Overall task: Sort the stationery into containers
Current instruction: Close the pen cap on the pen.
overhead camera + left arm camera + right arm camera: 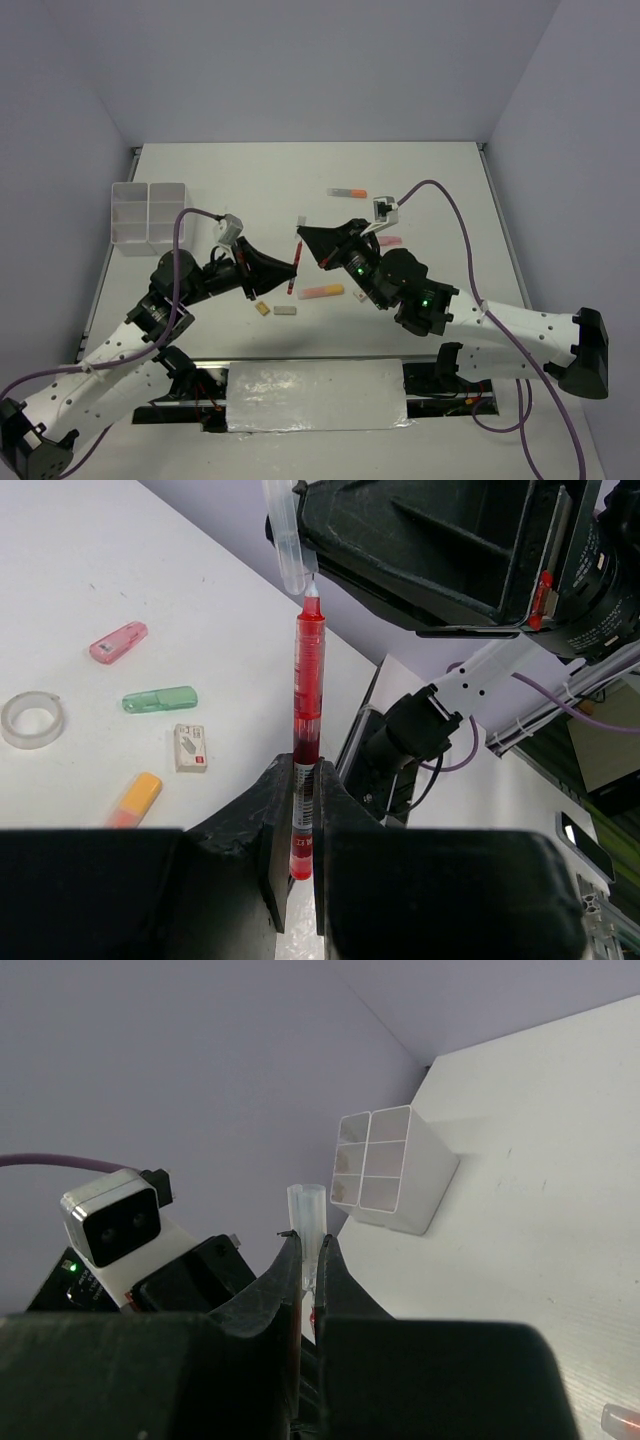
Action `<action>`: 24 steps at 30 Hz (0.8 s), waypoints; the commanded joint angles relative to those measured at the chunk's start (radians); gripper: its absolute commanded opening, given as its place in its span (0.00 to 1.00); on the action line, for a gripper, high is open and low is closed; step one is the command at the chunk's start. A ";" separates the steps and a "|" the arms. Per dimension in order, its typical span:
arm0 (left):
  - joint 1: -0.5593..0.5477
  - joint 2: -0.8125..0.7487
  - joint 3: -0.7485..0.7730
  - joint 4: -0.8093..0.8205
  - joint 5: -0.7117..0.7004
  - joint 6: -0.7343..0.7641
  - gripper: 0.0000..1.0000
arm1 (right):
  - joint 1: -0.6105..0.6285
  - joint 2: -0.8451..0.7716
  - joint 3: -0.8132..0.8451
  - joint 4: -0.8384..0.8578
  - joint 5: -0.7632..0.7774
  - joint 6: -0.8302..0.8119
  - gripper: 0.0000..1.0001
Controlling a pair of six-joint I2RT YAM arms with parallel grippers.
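Observation:
My left gripper (302, 810) is shut on the lower barrel of a red pen (308, 680), which stands upright above the table. A clear pen cap (285, 540) meets the pen's bare tip, and my right gripper (310, 1255) is shut on that cap (307, 1215). From above, both grippers meet mid-table, the left gripper (293, 268) under the right gripper (301, 247), with the red pen (294, 272) between them. The white six-compartment container (148, 212) stands at the far left, also in the right wrist view as the container (385, 1165).
Loose on the table lie an orange marker (347, 192), a pink-orange marker (321, 292), a grey eraser (285, 310) and a tan eraser (262, 308). The left wrist view shows a tape ring (30, 720), green marker (160, 699), pink marker (118, 642) and white eraser (190, 747).

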 commanded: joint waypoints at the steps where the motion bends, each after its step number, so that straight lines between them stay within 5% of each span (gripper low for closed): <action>1: -0.005 -0.019 0.046 0.027 -0.013 0.032 0.00 | 0.011 -0.003 0.009 0.036 0.010 -0.015 0.00; 24: -0.004 -0.022 0.048 0.023 -0.028 0.032 0.00 | 0.014 -0.006 -0.013 0.042 0.027 -0.030 0.00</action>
